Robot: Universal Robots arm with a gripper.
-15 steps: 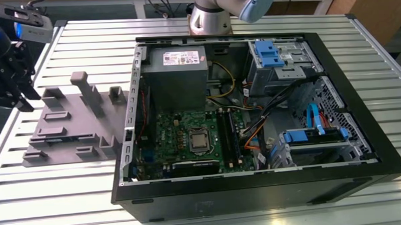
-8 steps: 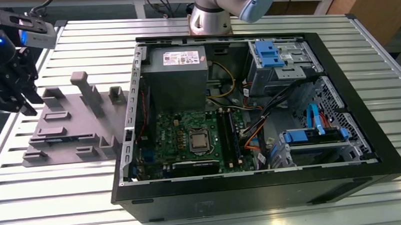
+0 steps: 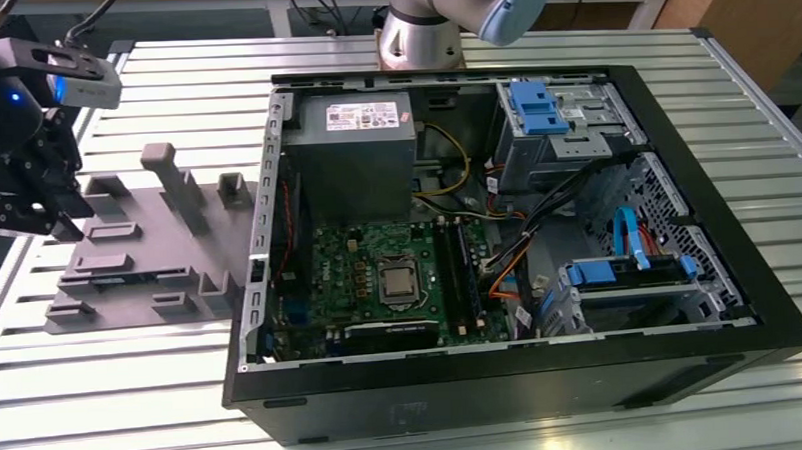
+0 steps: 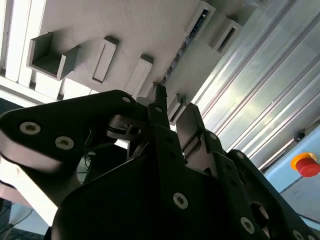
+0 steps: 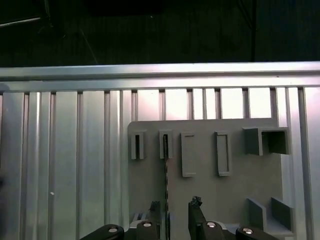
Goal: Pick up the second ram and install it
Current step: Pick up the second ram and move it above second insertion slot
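The second ram (image 5: 165,172) is a thin dark stick standing on edge in a slot of the grey moulded tray (image 5: 210,200). In the second wrist view the ram (image 4: 182,47) is a narrow dark strip on the tray (image 4: 125,25). My gripper (image 5: 175,210) is open, and in both wrist views the stick runs into the gap between its fingers, closer to one fingertip (image 5: 155,209). Whether a finger touches it I cannot tell. In the exterior view my gripper (image 3: 40,213) hangs over the tray (image 3: 150,284) at its left end.
The open black computer case (image 3: 514,381) lies at the exterior view's right of the tray, with the green motherboard (image 3: 376,276) and its long black slot strips (image 3: 453,273) exposed. Everything rests on a slatted aluminium table (image 3: 114,395). A red button (image 4: 306,164) sits beyond the table.
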